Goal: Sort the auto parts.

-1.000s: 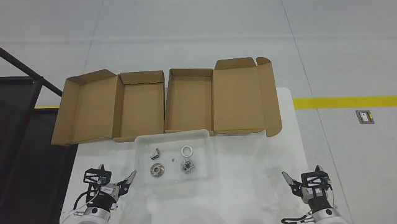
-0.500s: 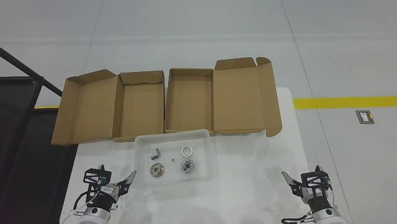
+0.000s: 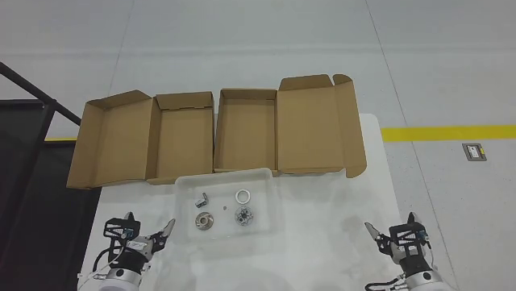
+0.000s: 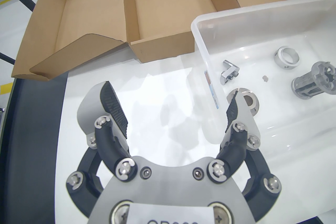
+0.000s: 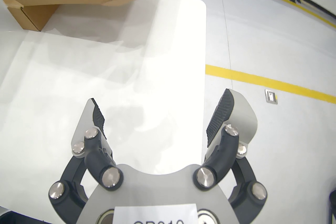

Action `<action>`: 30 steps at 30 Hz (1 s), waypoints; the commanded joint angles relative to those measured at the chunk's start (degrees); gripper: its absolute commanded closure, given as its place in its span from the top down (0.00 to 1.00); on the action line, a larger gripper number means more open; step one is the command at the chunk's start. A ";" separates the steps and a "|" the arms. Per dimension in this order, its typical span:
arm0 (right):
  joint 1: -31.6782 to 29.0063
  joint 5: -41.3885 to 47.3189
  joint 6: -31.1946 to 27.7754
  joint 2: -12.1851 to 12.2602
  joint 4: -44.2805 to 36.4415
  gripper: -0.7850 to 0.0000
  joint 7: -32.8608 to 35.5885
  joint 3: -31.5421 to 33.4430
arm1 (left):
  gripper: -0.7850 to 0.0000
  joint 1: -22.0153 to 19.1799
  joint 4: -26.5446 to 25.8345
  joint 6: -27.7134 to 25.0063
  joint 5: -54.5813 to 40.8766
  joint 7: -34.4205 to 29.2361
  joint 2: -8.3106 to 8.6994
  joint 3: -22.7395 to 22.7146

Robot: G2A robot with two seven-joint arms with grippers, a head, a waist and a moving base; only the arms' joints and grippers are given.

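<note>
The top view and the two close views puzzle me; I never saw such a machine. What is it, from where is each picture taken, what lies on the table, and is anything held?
It is a robot with two arms, each ending in a two-fingered gripper. The top view looks down from the robot onto a white table. Each other picture comes from a camera on one wrist and shows that arm's gripper close up: the left gripper and the right gripper. Both are open and empty. On the table stand two open cardboard boxes, the left box and the right box, and before them a clear plastic tray. In it lie metal parts: a ring, a flanged disc, a ribbed cylinder and a small bracket.
</note>
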 commanded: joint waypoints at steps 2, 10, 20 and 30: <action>-1.93 -7.06 0.86 0.12 -4.43 1.00 -1.78 -0.31 | 1.00 2.07 -1.01 -2.87 -2.45 2.58 0.20 -3.65; -1.83 -25.24 -11.15 1.12 -18.51 1.00 2.84 -3.20 | 1.00 6.73 -1.51 -18.69 -9.46 6.23 1.07 -13.06; 1.44 -29.12 -14.33 1.06 -21.66 1.00 7.83 -6.87 | 1.00 8.53 -1.58 -25.25 -9.53 7.41 1.41 -15.49; 4.77 -30.50 -22.30 1.22 -23.24 1.00 11.89 -9.32 | 1.00 7.92 -1.70 -24.42 -8.97 6.53 1.36 -14.82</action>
